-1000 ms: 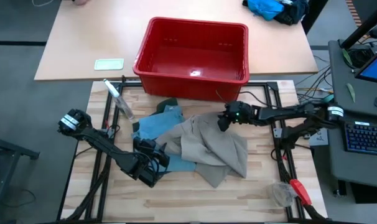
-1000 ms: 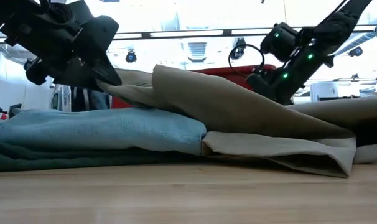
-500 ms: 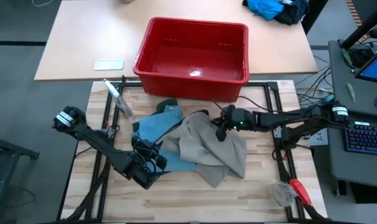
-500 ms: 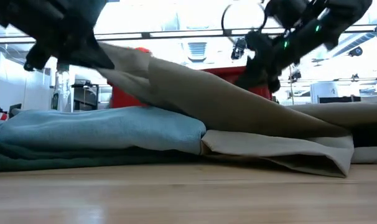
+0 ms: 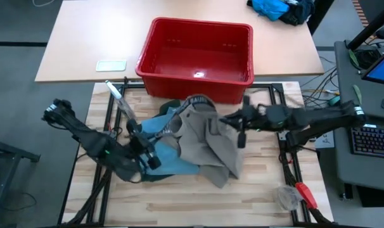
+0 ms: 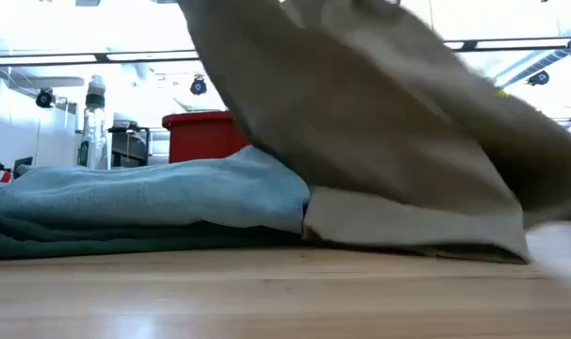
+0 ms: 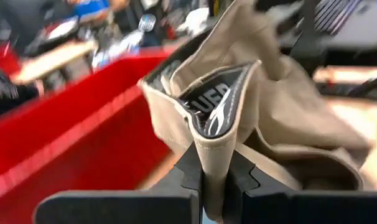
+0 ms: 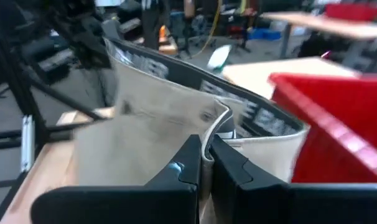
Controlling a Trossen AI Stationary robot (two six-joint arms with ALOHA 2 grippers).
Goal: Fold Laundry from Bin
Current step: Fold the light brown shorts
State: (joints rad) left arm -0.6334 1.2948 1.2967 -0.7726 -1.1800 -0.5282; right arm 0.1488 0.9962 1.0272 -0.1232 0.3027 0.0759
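The khaki-taupe piece (image 5: pixel 208 136) is held up off the table (image 5: pixel 179 202) by 2 grippers. The left gripper (image 7: pixel 213 180) is pinched on a fold of its waistband, with a dark printed inner band showing just above the fingers (image 7: pixel 187 171). In the high view this gripper (image 5: pixel 149 151) is seen just left of the lifted cloth. The right gripper (image 8: pixel 204 163) is likewise pressed together on the waistband edge; in the high view it (image 5: pixel 237 121) sits at the cloth's right side. Between the 2 grippers the waistband is stretched open. Under and beside the left gripper the light blue denim trousers (image 5: pixel 157 136) lie on the table, over the dark green shorts (image 6: pixel 78 240). The red bin (image 5: pixel 197 60) stands just beyond both grippers.
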